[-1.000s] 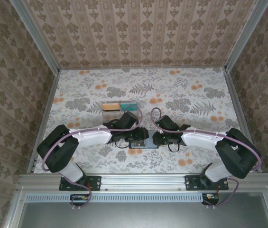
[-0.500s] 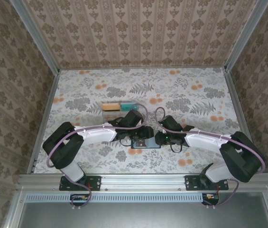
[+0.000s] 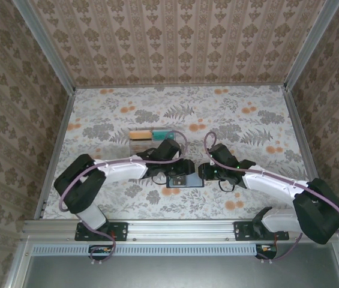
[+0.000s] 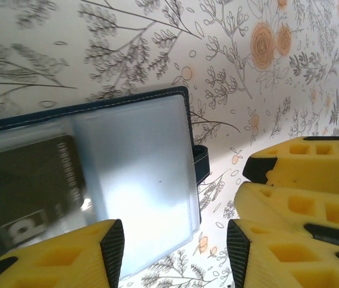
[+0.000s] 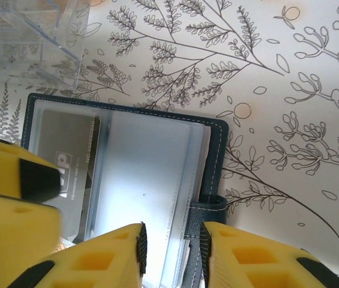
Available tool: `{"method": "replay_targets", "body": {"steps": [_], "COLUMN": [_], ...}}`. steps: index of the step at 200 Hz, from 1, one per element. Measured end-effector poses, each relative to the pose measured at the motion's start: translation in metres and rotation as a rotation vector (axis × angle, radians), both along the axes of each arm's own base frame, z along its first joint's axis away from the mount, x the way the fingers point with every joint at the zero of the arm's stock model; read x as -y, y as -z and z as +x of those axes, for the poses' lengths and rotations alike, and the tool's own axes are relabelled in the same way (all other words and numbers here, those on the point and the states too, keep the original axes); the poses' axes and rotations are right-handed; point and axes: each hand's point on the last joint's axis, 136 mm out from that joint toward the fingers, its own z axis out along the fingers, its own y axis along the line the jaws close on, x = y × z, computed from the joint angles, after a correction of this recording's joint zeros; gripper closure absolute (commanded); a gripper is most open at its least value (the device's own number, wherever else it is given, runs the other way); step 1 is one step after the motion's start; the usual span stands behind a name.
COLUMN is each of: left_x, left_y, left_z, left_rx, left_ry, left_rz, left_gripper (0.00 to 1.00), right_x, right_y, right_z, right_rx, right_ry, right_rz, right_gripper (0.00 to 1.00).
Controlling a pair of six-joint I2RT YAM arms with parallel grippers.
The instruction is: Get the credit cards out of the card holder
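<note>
Floral-print table (image 3: 247, 120) fills the work area. From the top we see the left arm (image 3: 115, 171) and right arm (image 3: 277, 186) reaching inward and meeting over the middle of the near half.

Left gripper (image 4: 172, 252): jaws well apart. One yellow finger sits over the clear sleeve and the other hangs over bare table.

Right gripper (image 5: 171, 246): jaws a narrow gap apart, straddling the holder's right edge by the strap. We cannot tell whether they pinch it.

Dark blue card holder (image 3: 185, 181) lies open and flat between the two grippers, clear sleeves facing up.

Clear plastic box (image 5: 31, 36) sits just beyond the holder's far-left corner.

For the credit cards, we see an orange card (image 3: 139, 135) and a teal card (image 3: 164, 133) side by side in the clear plastic box, far-left of the holder. The black card (image 5: 73, 150) with white print is inside a sleeve on the holder's left half.
</note>
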Motion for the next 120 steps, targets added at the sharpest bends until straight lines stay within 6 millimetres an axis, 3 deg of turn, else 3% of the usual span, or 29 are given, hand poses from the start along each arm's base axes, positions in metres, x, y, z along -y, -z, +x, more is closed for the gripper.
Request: {"method": "replay_targets", "body": {"steps": [28,64,120], "left_x": [-0.026,-0.055,-0.065], "left_y": [-0.007,0.004,0.024], "left_z": [0.003,0.002,-0.005], "left_rx": [0.027,0.031,-0.006], "left_ry": [-0.05,-0.094,-0.097], "left_rz": [0.02,0.09,0.144], "left_gripper": [0.64,1.0,1.0], "right_x": [-0.005,-0.022,-0.048], "right_y": [-0.002,-0.008,0.0], "right_z": [-0.001,0.003,0.008], "right_rx": [-0.01,-0.032,-0.101], "right_ry": [-0.01,-0.021,-0.033], "right_rz": [0.028,0.103,0.209], "right_gripper": [0.67,0.69,0.83]}}
